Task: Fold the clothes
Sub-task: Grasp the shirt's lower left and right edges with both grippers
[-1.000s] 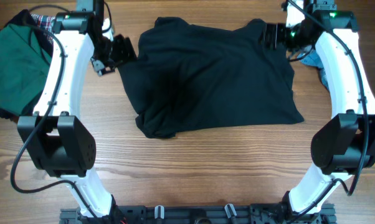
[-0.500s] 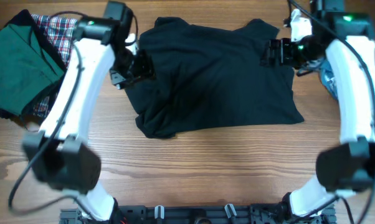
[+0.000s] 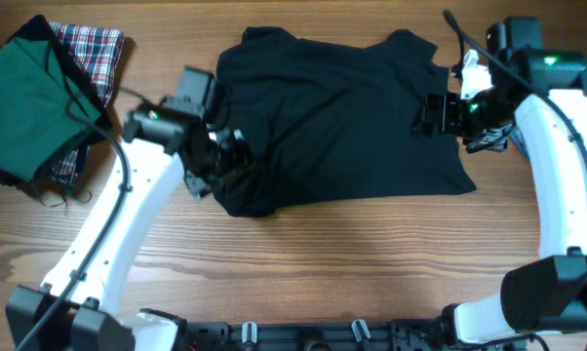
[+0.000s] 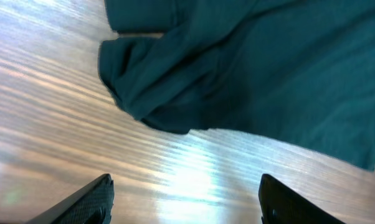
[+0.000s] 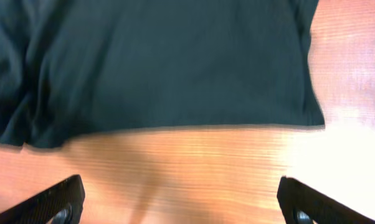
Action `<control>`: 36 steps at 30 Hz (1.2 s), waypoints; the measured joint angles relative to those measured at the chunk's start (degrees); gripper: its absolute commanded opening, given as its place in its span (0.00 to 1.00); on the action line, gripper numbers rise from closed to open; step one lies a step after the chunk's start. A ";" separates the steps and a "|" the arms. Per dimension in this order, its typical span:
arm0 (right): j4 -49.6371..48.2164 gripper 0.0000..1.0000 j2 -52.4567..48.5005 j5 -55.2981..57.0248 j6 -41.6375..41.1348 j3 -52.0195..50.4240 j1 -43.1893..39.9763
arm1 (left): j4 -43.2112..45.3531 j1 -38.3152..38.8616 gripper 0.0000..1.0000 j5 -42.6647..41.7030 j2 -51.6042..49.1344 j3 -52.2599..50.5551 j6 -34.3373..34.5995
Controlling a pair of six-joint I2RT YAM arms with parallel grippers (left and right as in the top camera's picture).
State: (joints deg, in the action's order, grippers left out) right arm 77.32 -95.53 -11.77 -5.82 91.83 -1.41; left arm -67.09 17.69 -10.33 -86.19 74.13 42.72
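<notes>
A large black shirt (image 3: 342,117) lies spread flat on the wooden table, its bottom left corner bunched into folds (image 4: 150,87). My left gripper (image 3: 227,166) hovers open over that bunched corner. In the left wrist view my left gripper (image 4: 187,199) has only bare wood between its fingertips (image 4: 94,199), just short of the cloth. My right gripper (image 3: 422,115) is open above the shirt's right side. The right wrist view shows the shirt's straight hem (image 5: 175,127) ahead of my right gripper (image 5: 184,208), which holds nothing.
A dark green garment (image 3: 20,107) lies on a red plaid cloth (image 3: 94,54) at the table's far left. Bare wood (image 3: 323,263) runs along the front, below the shirt. A black rail (image 3: 303,336) sits at the front edge between the arm bases.
My left arm has swung from the shirt's upper left sleeve down to its lower left corner. My right gripper has slid a little down the shirt's right side. The shirt has not moved.
</notes>
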 measured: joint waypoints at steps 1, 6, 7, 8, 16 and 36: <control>-3.08 1.00 -0.02 0.04 -0.74 -2.84 0.00 | 1.38 0.33 0.74 -0.02 0.87 -2.34 1.25; -9.60 1.00 -0.04 -1.31 -2.08 -9.60 0.00 | 10.67 1.16 0.73 -0.04 5.05 -17.05 7.63; -10.12 1.00 -0.04 -1.57 -2.10 -9.75 0.00 | 12.46 1.16 0.71 -0.02 5.27 -18.88 8.04; -10.34 1.00 -0.04 -1.77 -2.10 -9.88 0.00 | 15.21 1.16 0.70 0.00 5.44 -21.09 8.52; -11.26 1.00 -0.04 -2.23 -1.90 -9.97 0.00 | 28.81 -0.26 0.30 3.54 5.64 -31.19 12.48; -12.74 1.00 -0.04 -2.80 -1.88 -9.97 0.00 | 45.70 -1.33 0.44 8.55 2.23 -31.45 12.02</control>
State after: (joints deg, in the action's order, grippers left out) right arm 64.58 -95.57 -14.57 -7.70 81.87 -1.41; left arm -21.39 16.36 -1.78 -83.96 42.68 54.74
